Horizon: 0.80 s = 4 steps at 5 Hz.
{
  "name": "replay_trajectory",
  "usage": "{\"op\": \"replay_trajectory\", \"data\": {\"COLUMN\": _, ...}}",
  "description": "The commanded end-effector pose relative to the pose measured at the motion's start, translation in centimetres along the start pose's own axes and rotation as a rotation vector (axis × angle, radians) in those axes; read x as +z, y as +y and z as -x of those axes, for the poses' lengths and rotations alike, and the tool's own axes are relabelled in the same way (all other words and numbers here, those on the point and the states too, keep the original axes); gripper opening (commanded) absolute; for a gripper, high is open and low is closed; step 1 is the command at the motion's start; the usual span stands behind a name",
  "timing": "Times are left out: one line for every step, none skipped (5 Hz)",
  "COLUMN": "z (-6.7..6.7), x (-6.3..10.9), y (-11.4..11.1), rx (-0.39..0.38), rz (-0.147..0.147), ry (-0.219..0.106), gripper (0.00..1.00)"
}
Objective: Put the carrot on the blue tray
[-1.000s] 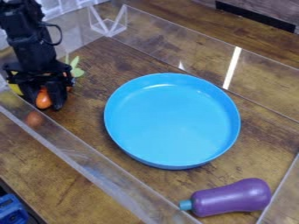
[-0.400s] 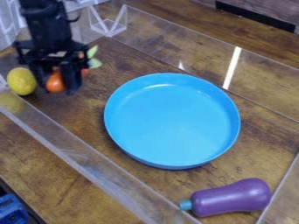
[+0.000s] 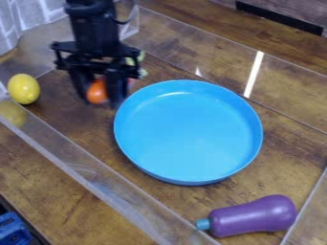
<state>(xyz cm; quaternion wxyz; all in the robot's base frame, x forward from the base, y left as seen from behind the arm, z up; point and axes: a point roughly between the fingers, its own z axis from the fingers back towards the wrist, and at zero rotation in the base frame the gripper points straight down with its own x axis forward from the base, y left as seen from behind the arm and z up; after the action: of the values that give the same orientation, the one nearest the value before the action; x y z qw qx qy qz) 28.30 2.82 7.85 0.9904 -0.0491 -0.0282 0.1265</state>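
Note:
My black gripper [image 3: 98, 93] hangs over the table just left of the blue tray [image 3: 188, 130], pointing straight down. Its fingers are shut on the small orange carrot [image 3: 96, 93], which shows between them, lifted off the wood. A bit of the carrot's yellow-green top peeks out at the gripper's right side. The blue tray is a wide round dish with a raised rim, and nothing lies in it.
A yellow lemon [image 3: 23, 88] rests on the table at the far left. A purple eggplant [image 3: 253, 215] lies at the front right. Clear plastic walls [image 3: 76, 163] border the wooden work area. A white brick-patterned surface shows at the back left.
The gripper has risen and carried the carrot to the right, from beside the lemon toward the tray's left edge. The lemon, partly hidden earlier, is now uncovered.

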Motion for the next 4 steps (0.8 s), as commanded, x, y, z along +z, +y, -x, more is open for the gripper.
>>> {"op": "replay_trajectory", "data": {"z": -0.64, "x": 2.16, "y": -0.42, "rx": -0.051, "rz": -0.007, "ry": -0.084, "gripper": 0.0}}
{"op": "replay_trajectory", "data": {"z": -0.37, "x": 2.45, "y": -0.51, "rx": -0.092, "rz": -0.026, "ry": -0.082, "gripper": 0.0}}
{"op": "replay_trajectory", "data": {"z": -0.04, "x": 2.78, "y": -0.62, "rx": -0.127, "rz": -0.041, "ry": -0.081, "gripper": 0.0}}
{"op": "replay_trajectory", "data": {"z": 0.22, "x": 3.14, "y": -0.79, "rx": -0.155, "rz": -0.053, "ry": -0.079, "gripper": 0.0}}
